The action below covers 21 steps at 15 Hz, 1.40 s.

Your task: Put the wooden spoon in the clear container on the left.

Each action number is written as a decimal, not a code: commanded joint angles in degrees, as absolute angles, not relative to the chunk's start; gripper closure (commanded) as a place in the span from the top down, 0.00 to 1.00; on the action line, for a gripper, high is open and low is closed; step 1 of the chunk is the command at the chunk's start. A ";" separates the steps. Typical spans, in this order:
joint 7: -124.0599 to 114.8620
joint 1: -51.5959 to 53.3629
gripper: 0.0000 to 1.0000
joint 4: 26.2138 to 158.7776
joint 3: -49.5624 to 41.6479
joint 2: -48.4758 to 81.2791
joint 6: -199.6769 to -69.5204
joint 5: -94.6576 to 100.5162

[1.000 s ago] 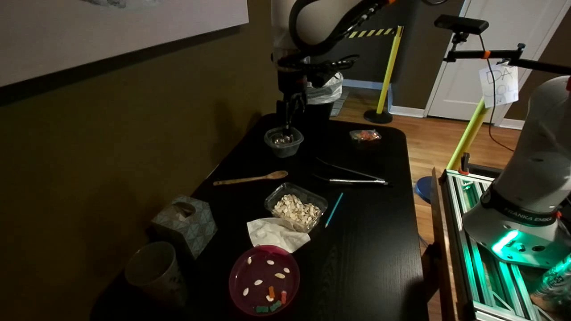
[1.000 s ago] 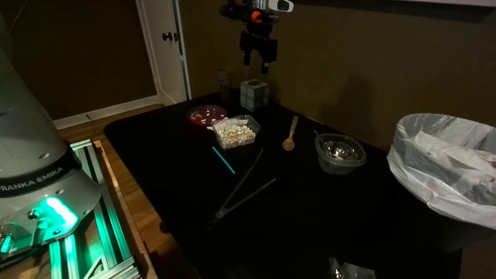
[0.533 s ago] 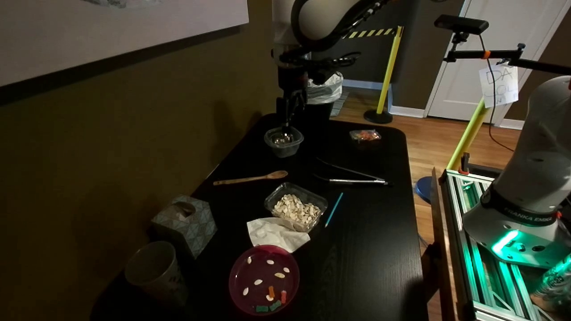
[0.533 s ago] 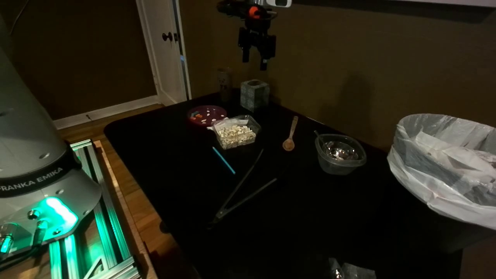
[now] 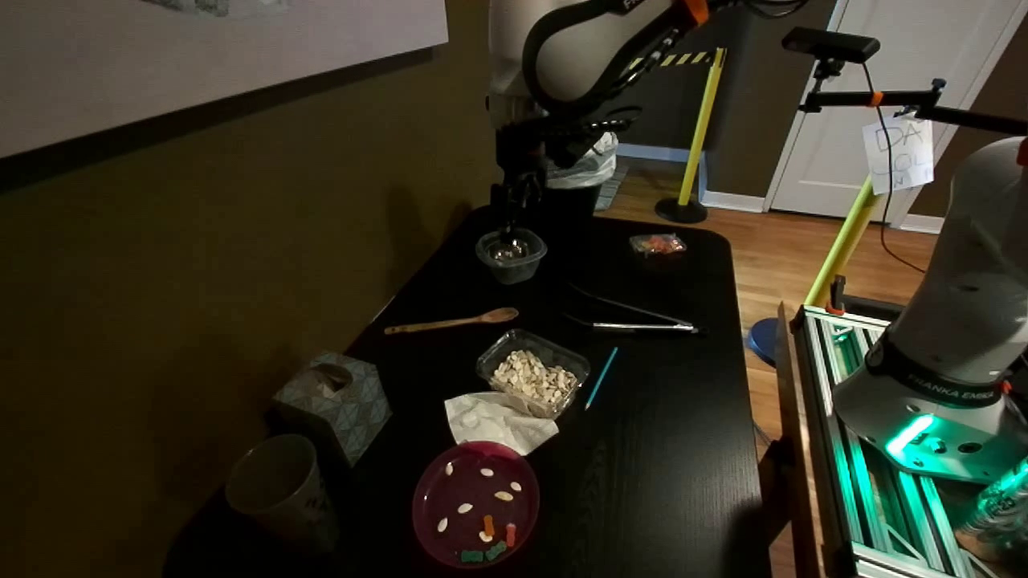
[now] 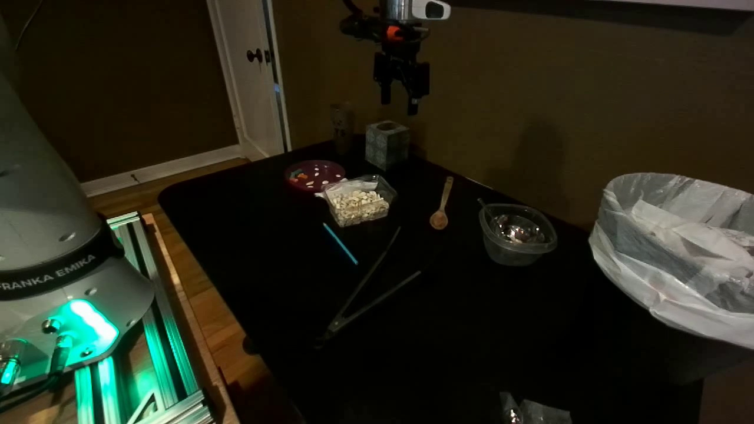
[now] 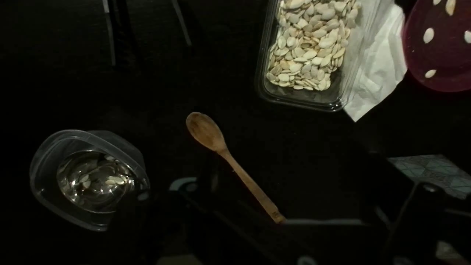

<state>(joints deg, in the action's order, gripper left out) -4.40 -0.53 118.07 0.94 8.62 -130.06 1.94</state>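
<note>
The wooden spoon (image 7: 248,180) lies flat on the dark table, its bowl toward the clear container and its handle toward the wall in both exterior views. A clear container (image 6: 508,254), on the left in the wrist view, stands beside the spoon; inside it sit a shiny round bowl (image 7: 97,200) and a few pale seeds. My gripper (image 6: 399,106) hangs high above the table with its fingers apart and nothing between them. Dim fingers frame the spoon's handle from above in the wrist view, where their outlines are hard to make out.
A clear tray of seeds (image 5: 534,381), a napkin (image 5: 502,425) and a maroon plate (image 5: 475,502) stand in a row. Metal tongs (image 6: 359,301) and a blue pencil (image 6: 340,243) lie nearby. The wall, a tissue box (image 6: 387,145) and a cup (image 5: 277,490) border one side.
My gripper has shifted slightly, dropping a little over the last half second after a small rise, and moving somewhat toward the wall. The spoon and container have not moved.
</note>
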 commanded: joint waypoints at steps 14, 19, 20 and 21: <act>3.49 -1.61 1.00 90.97 1.05 43.06 -128.88 -0.31; 3.57 -1.68 1.00 89.89 1.30 43.41 -128.36 -0.51; 3.57 -1.68 1.00 89.89 1.31 43.41 -128.36 -0.52; 3.57 -1.68 1.00 89.89 1.32 43.41 -128.36 -0.54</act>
<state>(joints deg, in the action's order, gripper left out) 3.47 -1.89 90.05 1.55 43.35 -128.50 -0.34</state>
